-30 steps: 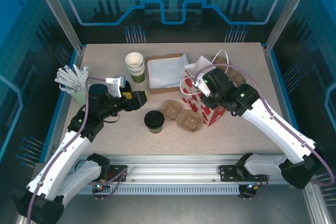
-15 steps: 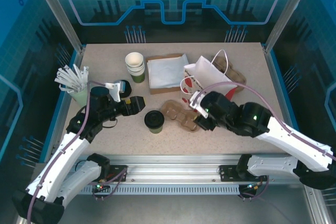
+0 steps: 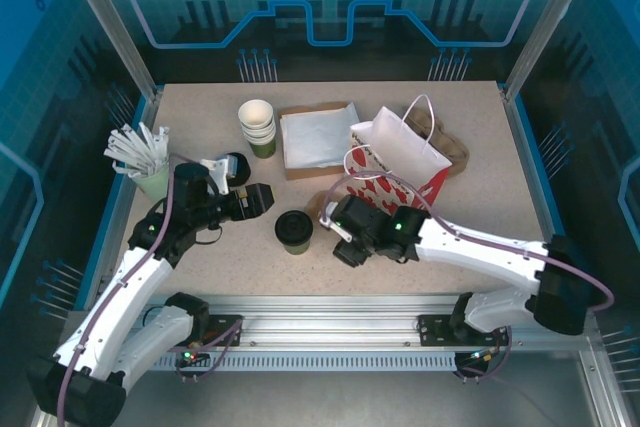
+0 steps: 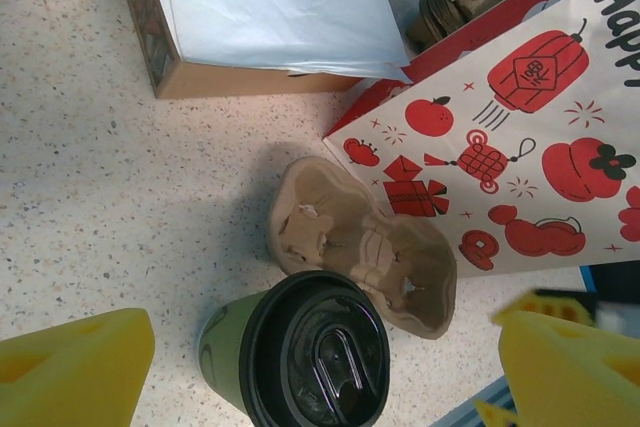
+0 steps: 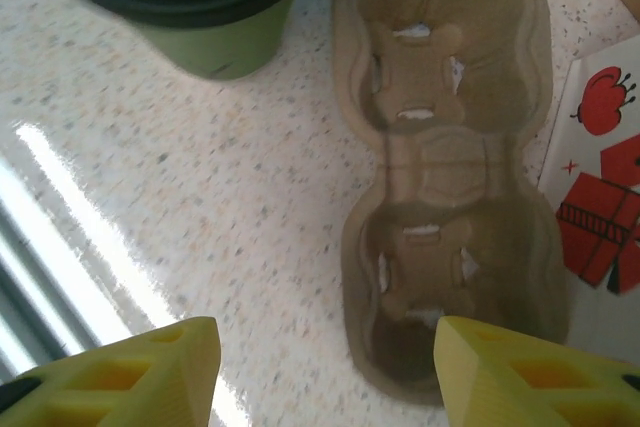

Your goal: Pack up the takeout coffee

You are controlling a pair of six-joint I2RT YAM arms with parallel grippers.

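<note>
The takeout coffee [image 3: 294,230] stands upright at the table's middle front, a dark green cup with a black lid [image 4: 312,355]. My left gripper [image 3: 264,197] hovers just up-left of it, open, its yellow fingers [image 4: 78,372] wide on either side of the cup with nothing held. My right gripper [image 3: 343,239] is low over the table just right of the cup, open and empty. In the right wrist view, its gripper [image 5: 325,347] straddles the near end of the brown pulp tray [image 5: 450,177], and the cup [image 5: 215,17] is at the top left.
A white paper bag with red prints [image 3: 400,162] stands behind the right arm, with spare pulp trays [image 3: 446,143] beyond it. A stack of cups [image 3: 257,125], a cardboard box of white paper [image 3: 318,137] and a mint cup of white sticks [image 3: 145,159] sit at back left.
My right arm has swung from the bag down and left to the pulp tray beside the coffee, and its jaws stand wider. The left gripper edged slightly toward the cup.
</note>
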